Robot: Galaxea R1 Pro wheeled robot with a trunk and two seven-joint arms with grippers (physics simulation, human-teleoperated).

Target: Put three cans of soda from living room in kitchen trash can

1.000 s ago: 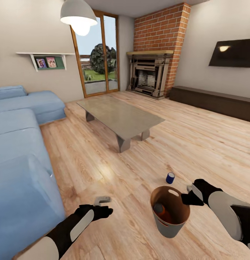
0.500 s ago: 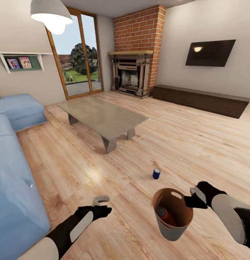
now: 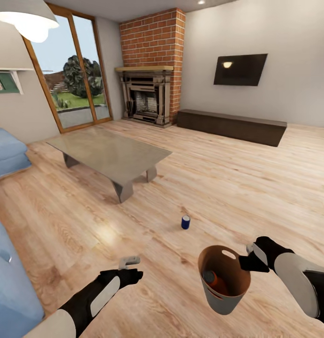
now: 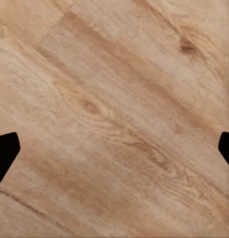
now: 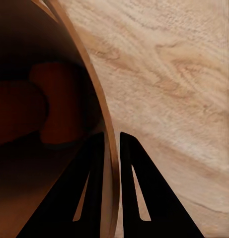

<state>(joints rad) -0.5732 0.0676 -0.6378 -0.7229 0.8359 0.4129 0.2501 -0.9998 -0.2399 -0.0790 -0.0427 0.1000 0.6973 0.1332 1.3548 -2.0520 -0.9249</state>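
Soda cans: an orange can (image 3: 213, 280) lies inside the bin, lower centre-right of the head view; the right wrist view shows orange shapes (image 5: 54, 101) in there, though how many cans cannot be told.
Bin (image 3: 225, 300): matte, brown inside and grey outside, round, thin-walled, with an oval handle cutout near the rim; held off the floor, lower right of the head view.
Right end effector (image 3: 248, 257): narrow, pinching the bin's rim (image 5: 110, 148), one finger inside the wall and one outside.
Left end effector (image 3: 130, 261): lower left of centre, over bare wooden floor (image 4: 114, 99); fingers spread wide, holding nothing.
Blue can (image 3: 185, 221): standing on the floor, mid-frame, beyond the bin and apart from it.
Low grey-topped table (image 3: 110, 152): left of centre.
Progress: at least one can appears binned; the bin is in the living room, so the carry to the kitchen looks left to do.
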